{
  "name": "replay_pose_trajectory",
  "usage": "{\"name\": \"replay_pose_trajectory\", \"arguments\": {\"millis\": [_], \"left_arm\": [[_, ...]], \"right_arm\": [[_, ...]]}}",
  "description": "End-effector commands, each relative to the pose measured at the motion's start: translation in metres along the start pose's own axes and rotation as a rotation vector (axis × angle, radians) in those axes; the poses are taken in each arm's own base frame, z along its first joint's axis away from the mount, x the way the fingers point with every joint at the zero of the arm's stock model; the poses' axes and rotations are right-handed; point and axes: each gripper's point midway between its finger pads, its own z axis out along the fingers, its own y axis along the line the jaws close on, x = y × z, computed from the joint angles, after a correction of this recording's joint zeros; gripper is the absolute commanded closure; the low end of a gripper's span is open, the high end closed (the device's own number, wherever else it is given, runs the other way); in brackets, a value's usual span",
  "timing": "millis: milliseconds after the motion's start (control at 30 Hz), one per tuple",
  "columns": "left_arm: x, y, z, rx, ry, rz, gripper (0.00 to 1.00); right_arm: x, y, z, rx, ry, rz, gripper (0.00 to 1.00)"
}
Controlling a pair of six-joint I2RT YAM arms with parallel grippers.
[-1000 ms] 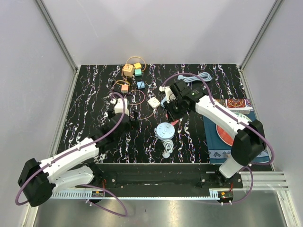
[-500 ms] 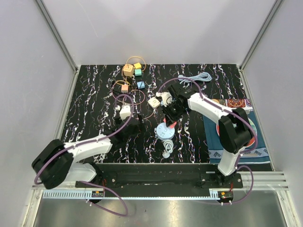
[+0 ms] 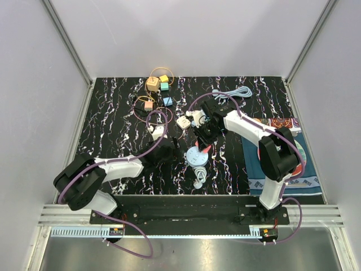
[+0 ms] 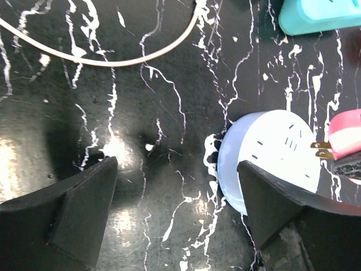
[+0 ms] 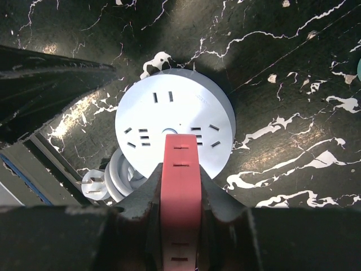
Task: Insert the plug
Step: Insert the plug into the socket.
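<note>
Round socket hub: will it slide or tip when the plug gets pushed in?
Probably slides rather than tips: the round socket hub is low and flat on a glossy table. Looks like light plastic, so angled pressure from the red plug may skid it. Its coiled cord lies loose, anchoring little.

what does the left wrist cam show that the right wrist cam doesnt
Only the left wrist view: the plug's brass prongs seen from the side, and a cream cable across the tabletop. Only the right wrist view: the coiled white cord beside the hub, and the right gripper shut on the red plug. Both: the red plug and the round socket.
</note>
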Motion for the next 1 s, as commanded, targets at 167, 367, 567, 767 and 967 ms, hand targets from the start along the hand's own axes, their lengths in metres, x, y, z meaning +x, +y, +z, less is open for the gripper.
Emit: {"name": "replay_pose_trajectory", "arguments": {"millis": [167,367,567,767,967], "left_arm": [[-0.006,-0.049,0.003,0.17,0.029,-0.082,0.16],[0.004,-0.06,0.005,0.198,0.066,-0.101,0.2],[-0.004,-0.063,0.003,0.203,0.044,-0.066,0.2],[-0.013,-0.069,0.0,0.216,0.018,-0.01,0.19],[-0.015,-0.068,0.002,0.211,0.014,0.035,0.18]], "right_arm": [[-0.007,-0.004,-0.006,0.004,-0.045,-0.013,1.0],[-0.009,-0.002,-0.01,0.016,-0.072,0.039,1.0],[-0.002,-0.002,-0.031,0.119,-0.129,0.209,1.0],[0.006,0.011,-0.048,0.145,-0.234,0.532,1.0],[0.008,0.014,-0.047,0.139,-0.333,0.81,1.0]]}}
